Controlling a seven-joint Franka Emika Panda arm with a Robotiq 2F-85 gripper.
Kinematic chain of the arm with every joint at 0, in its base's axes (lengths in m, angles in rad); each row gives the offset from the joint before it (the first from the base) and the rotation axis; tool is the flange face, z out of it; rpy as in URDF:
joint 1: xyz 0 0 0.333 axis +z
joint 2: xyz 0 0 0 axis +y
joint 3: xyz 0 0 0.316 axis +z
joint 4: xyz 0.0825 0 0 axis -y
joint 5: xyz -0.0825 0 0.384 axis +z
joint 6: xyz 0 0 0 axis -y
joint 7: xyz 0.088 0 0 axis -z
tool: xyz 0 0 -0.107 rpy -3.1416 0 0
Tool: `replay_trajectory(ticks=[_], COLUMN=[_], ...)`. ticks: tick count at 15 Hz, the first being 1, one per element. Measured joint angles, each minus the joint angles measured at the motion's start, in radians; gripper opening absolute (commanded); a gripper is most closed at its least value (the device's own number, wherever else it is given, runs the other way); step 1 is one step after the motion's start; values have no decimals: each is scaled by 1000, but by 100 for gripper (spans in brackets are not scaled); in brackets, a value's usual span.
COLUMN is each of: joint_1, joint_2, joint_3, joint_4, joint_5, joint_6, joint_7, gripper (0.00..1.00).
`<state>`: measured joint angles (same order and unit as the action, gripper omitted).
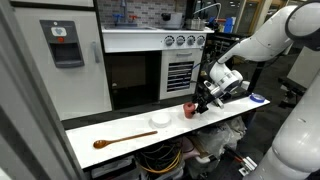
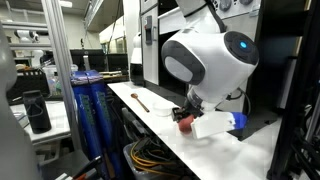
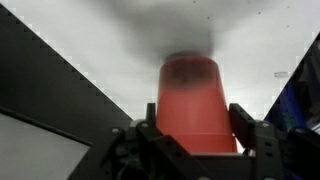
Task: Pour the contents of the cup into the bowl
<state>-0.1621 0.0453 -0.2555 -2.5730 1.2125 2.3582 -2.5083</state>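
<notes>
Gripping the red cup (image 3: 193, 95) by its sides, my claw (image 3: 195, 122) is clamped on it; the wrist view is blurred. The cup's contents are hidden. It is low over the white table (image 1: 130, 125), just beside the white bowl (image 1: 159, 120); I cannot tell whether it touches. A wooden spoon (image 1: 118, 140) lies beyond.

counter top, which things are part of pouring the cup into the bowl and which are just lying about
For the job: red cup, held in the fingers; white bowl.
Lying about: wooden spoon.
</notes>
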Motion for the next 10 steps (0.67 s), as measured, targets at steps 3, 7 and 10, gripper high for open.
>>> replay_trajectory(ticks=[3,7,10], joint_1=[8,18,33], joint_2=[-68,-127,-153], joint_3=[41,82,106], joint_4=[-16,-23,-22], joint_5=[-122,-249,-343], joint_6=[48,93,129], joint_7=[73,163,239], gripper=[47,47,47])
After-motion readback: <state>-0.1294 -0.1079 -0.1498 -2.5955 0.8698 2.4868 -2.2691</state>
